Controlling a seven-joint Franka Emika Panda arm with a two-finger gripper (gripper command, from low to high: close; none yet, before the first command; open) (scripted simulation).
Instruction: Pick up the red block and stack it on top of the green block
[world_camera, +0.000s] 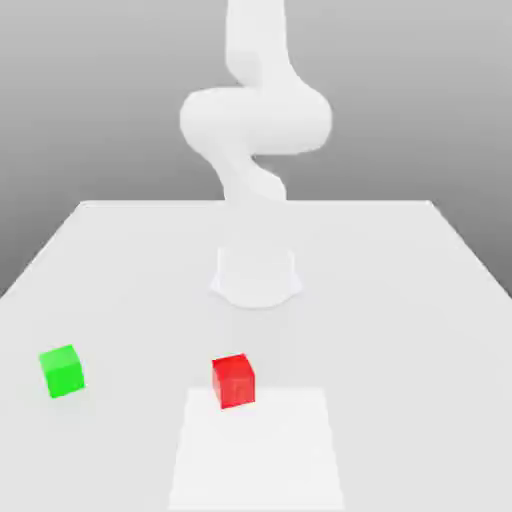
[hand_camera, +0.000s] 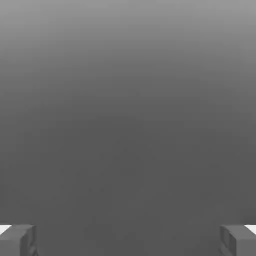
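While arm's upper part (world_camera: 255, 120) cut off, blocks unobstructed

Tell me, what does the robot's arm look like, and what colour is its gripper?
The arm is plain white and smooth, made of fat rounded tube shapes, standing on a round white base. No cables or markings show on it. The gripper has two blocky grey fingertips with squared edges and a bit of white at their outer corners.

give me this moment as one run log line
stage: before pick | claw: open, nothing held | small matte red cube: on table, untouched | small matte green cube: apart, toward exterior view's left | stack: not started
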